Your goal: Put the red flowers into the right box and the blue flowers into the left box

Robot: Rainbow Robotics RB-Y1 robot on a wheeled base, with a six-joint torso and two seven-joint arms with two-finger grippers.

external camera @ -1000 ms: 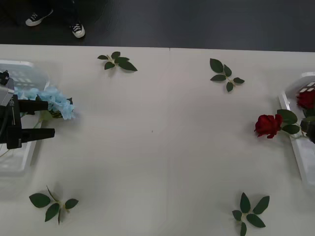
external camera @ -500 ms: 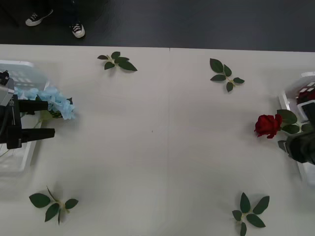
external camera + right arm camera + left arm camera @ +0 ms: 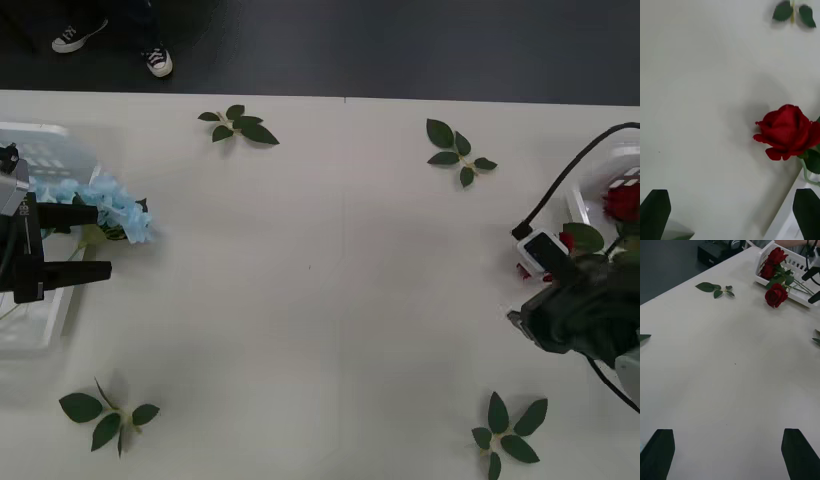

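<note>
The right gripper (image 3: pixel 730 213), black fingers spread, hid most of a small red artificial rose (image 3: pixel 788 131) beside the white slatted plastic tray (image 3: pixel 799 268); the left gripper (image 3: pixel 728 453) stood spread too

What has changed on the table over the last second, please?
The right gripper has swung in from the right edge over the red rose hanging out of the right box, open and not gripping. The left gripper, blue flowers and leaf sprigs stayed put.

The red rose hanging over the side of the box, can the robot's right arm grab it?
Probably yes. The right tool hovers open just beside the rose, with bare table between them and nothing blocking.
</note>
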